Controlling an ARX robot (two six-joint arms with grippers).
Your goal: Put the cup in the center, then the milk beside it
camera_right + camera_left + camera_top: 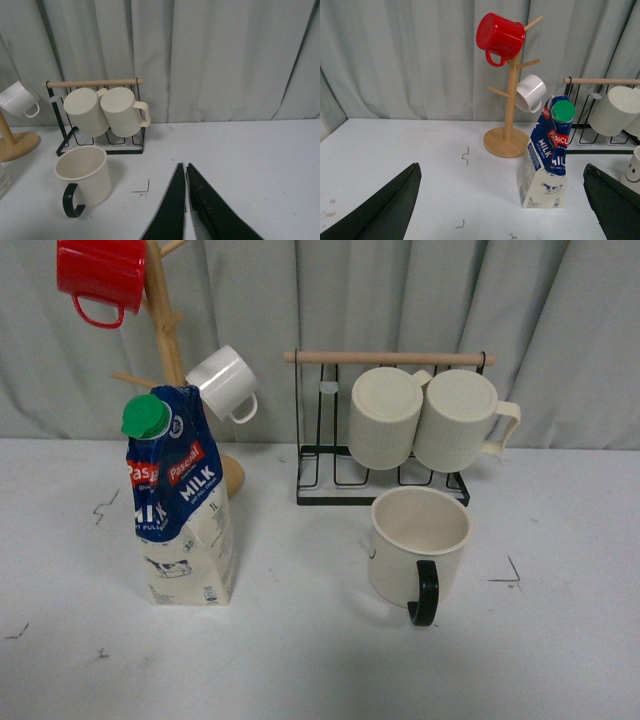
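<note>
The cup [418, 548], a wide cream mug, stands upright on the white table in front of the rack, its black handle [424, 594] turned toward me. To its left stands the milk [180, 505], a tall blue and cream carton with a green cap. Neither gripper shows in the front view. In the left wrist view my left gripper [502, 166] is open and wide apart, with the milk [547, 155] standing beyond it and the cup [634, 170] at the picture's edge. My right gripper [184, 166] is shut on nothing, high above the table and well back from the cup [85, 175].
A wooden mug tree [170, 340] behind the milk carries a red mug [98, 272] and a small white mug [226, 382]. A black wire rack [385, 455] holds two ribbed cream mugs [425, 418]. A grey curtain closes the back. Small black marks dot the table [510, 575].
</note>
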